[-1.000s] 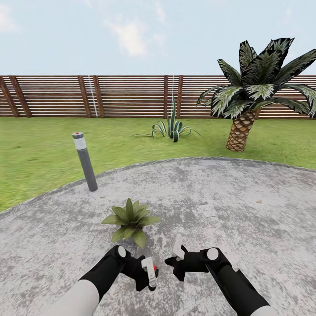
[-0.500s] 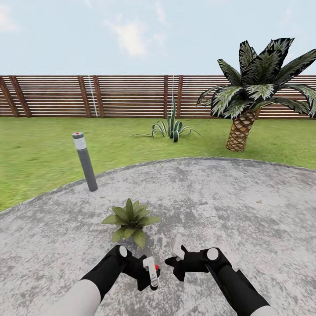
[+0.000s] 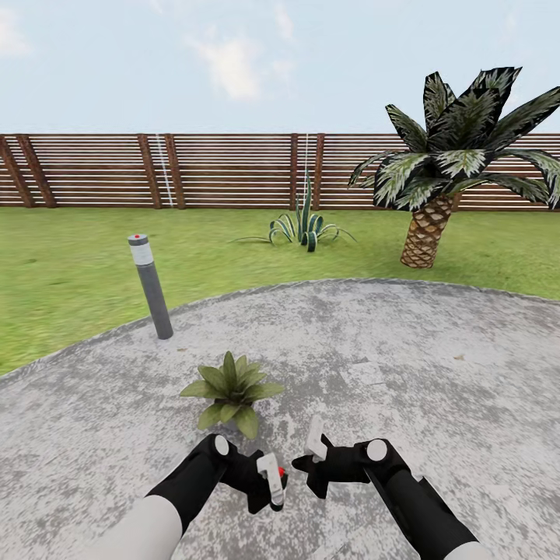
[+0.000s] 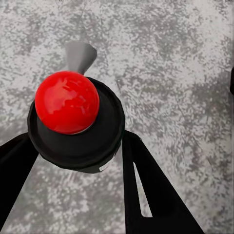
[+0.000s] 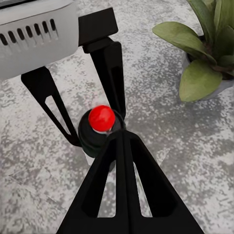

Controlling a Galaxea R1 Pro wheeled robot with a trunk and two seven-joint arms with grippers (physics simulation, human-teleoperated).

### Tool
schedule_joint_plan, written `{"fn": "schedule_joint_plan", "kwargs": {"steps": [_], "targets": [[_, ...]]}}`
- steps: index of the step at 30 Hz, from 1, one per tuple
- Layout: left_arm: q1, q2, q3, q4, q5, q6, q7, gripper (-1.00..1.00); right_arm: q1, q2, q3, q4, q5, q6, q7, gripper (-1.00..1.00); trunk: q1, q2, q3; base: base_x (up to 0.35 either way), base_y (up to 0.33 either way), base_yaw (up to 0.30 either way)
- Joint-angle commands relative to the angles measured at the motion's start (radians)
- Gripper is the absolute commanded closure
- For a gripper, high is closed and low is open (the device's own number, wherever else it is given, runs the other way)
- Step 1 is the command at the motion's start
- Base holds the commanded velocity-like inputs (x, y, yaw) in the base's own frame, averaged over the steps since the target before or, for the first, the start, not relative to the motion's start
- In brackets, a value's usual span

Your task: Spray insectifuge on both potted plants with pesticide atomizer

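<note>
The pesticide atomizer [image 4: 68, 102] has a round red top on a dark collar and stands upright between the black fingers of my left gripper [image 3: 274, 488], which is shut on it. In the right wrist view the same red top [image 5: 101, 118] sits between the left gripper's fingers [image 5: 111, 73]. My right gripper [image 3: 309, 449] hovers just beside it, its two fingers pressed together and holding nothing. One potted plant [image 3: 232, 393], a low rosette of broad green leaves in a grey pot [image 5: 222, 87], stands on the patio just beyond both grippers.
A grey bollard lamp [image 3: 151, 286] stands at the patio's left edge. On the lawn beyond are a striped agave clump [image 3: 305, 225] and a palm [image 3: 435, 202] in front of the brown slatted fence [image 3: 225, 169]. The mottled patio [image 3: 435, 373] stretches to the right.
My left gripper has shifted slightly right with the atomizer, closer to the right gripper. The right arm and the camera have stayed still.
</note>
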Motion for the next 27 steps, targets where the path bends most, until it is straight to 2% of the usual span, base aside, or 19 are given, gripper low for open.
{"fn": "schedule_joint_plan", "kwargs": {"steps": [1, 27], "targets": [[0.000, -0.001, 0.000, -0.002, -0.002, 0.006, -0.008, 1.00, 0.000, -0.001, 0.002, -0.002, 0.001, 0.008, 0.003, 1.00, 0.000, 0.000, -0.001, 0.000, 0.000, 0.000], [-0.001, -0.014, -0.001, -0.001, -0.001, 0.001, -0.011, 1.00, 0.000, -0.001, 0.002, -0.002, 0.001, 0.008, 0.003, 1.00, 0.000, 0.000, -0.001, 0.000, 0.000, 0.000]]}}
